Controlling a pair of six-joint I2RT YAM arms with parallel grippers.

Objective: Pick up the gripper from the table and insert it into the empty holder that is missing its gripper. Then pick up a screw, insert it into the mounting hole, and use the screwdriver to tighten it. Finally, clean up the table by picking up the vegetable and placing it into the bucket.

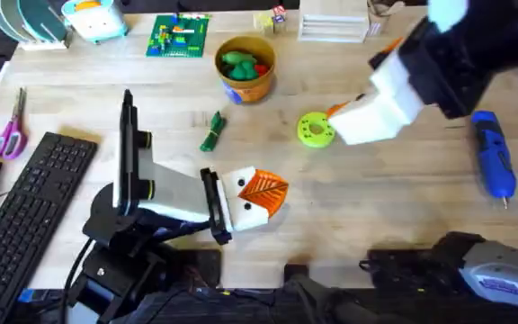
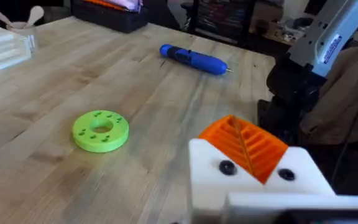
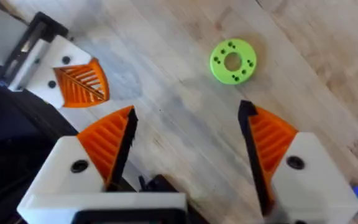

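1. The right gripper is hanging over the table with its jaws spread wide and nothing between them. Both of its fingers are carrying orange ribbed pads.
2. The gripper is sitting on the holder at the end of the left arm. It seems to be pushed home, though the angle is not letting me say how fully. Two dark mounting spots are showing on the white face below it.
3. The left gripper is resting low near the table's front edge. I cannot tell whether it is open or closed.
4. The next move is turning on one relation. The holder is lying to the left of the right gripper, with the lime-green ring disc between them.
5. The screwdriver is lying well off to the right, clearly nearer the right arm. Its long axis is running front to back and its bit is pointing toward the front edge.
6. The vegetable is lying flat just in front of the bucket — apart, not touching — and nearer the left arm.
7. Counting: one screwdriver, one vegetable, one bucket, one ring disc and four orange tips in all. Any screw is too small to pick out.
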